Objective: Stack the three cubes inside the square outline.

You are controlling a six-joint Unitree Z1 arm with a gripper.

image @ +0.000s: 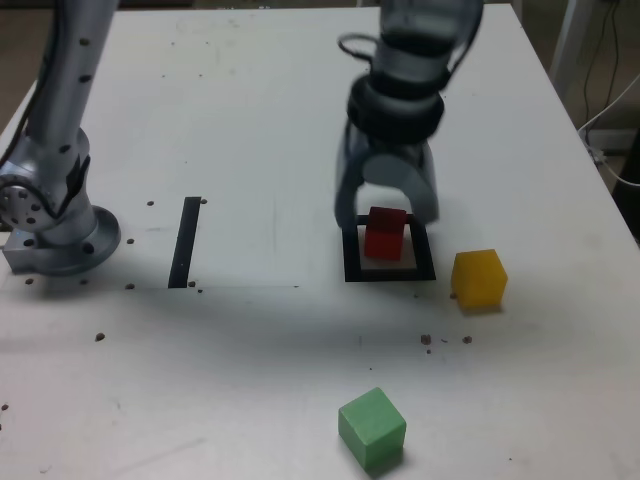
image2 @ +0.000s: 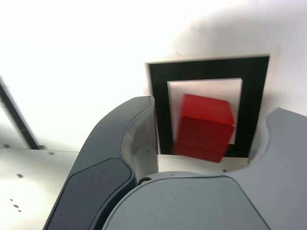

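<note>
The red cube (image: 385, 232) (image2: 204, 125) stands inside the square outline (image: 390, 272) (image2: 208, 68), its edges slightly blurred in the wrist view. My gripper (image: 388, 212) (image2: 211, 115) hangs just above it, open, with one finger on each side of the cube and a gap to both. On the table at the exterior view's right of the outline sits the yellow cube (image: 479, 278). The green cube (image: 372, 428) lies near the front edge, well below the outline in the exterior view.
A straight black strip (image: 185, 242) (image2: 17, 117) lies on the white table at the exterior view's left of the outline. The arm's base (image: 55, 200) stands at the far left. Cables hang off the table's right edge (image: 610, 120).
</note>
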